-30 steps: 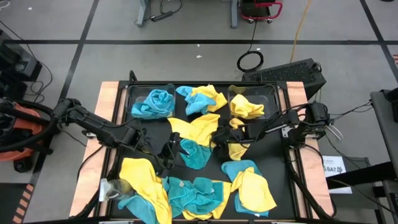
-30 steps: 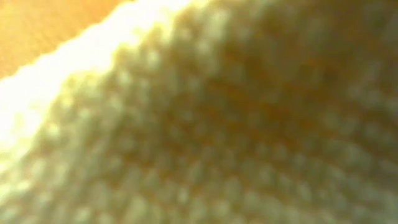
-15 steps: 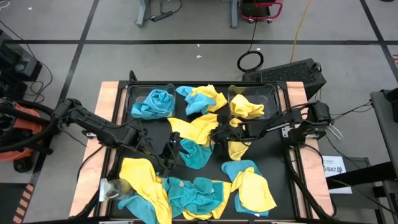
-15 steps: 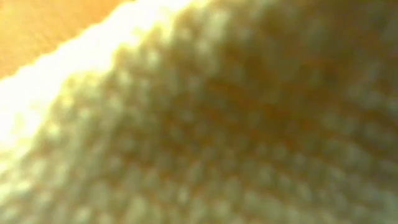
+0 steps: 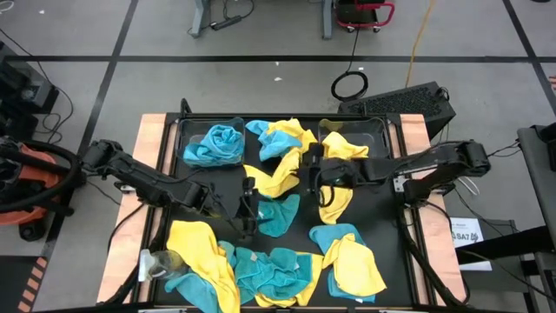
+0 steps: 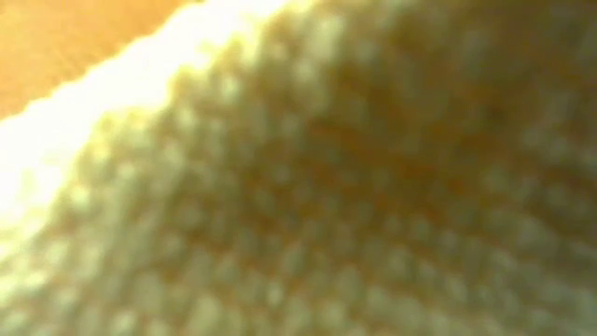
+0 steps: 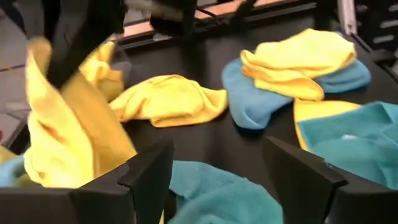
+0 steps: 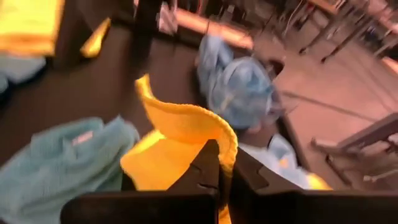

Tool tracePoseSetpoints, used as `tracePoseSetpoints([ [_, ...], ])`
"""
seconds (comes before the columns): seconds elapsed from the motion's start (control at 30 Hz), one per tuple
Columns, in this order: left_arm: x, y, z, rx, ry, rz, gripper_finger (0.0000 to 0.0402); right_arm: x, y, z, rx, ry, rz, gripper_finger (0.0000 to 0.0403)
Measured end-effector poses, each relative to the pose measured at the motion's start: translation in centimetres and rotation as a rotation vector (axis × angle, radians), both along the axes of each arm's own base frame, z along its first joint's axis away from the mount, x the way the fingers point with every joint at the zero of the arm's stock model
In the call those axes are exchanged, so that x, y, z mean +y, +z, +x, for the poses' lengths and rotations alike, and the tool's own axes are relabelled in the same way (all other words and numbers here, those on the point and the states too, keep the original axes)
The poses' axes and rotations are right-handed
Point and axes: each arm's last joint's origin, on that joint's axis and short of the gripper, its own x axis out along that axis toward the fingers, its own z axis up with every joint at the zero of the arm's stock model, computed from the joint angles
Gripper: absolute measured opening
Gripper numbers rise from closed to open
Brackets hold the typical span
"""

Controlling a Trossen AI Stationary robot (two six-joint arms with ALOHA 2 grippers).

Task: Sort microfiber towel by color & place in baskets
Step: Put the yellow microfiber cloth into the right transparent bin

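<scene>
One yellow towel [image 5: 280, 176] hangs pinched in the right gripper [image 5: 306, 163], whose fingers [image 8: 214, 167] are closed on a fold of it above the middle of the table [image 5: 391, 252]. Its loose end trails down toward a teal towel [image 5: 276, 217] lying flat below. Just beside, the left gripper [image 5: 248, 207] hovers over that teal towel with its fingers [image 7: 151, 173] spread apart and nothing between them. Two clear baskets sit along the far edge: the left basket [image 5: 211, 143] holds a teal cloth, the right basket [image 5: 347, 145] a yellow one. More yellow and teal towels lie heaped along the near edge. Yellow fabric fills most of the low view.
</scene>
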Motion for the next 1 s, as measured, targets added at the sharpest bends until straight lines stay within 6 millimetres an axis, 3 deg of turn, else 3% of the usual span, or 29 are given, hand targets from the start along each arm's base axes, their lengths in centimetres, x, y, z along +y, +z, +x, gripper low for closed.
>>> tracePoseSetpoints([
  [0.27,1.2,-0.1,0.9,-0.043,0.078,-0.046,0.0255,0.0,5.1,-1.3,-0.113,0.019,-0.025,0.0],
  [0.43,1.7,-0.9,2.2,-0.081,0.123,-0.092,0.0255,0.0,7.2,-1.4,-0.143,0.034,-0.058,0.0],
  [0.73,3.1,-3.1,4.4,-0.155,0.34,-0.081,0.0255,0.2,8.3,-1.4,-0.156,0.053,-0.082,0.0],
  [1.0,4.4,-3.2,4.5,-0.189,0.519,-0.008,0.0255,0.8,8.2,-1.5,-0.148,0.074,-0.082,0.0],
])
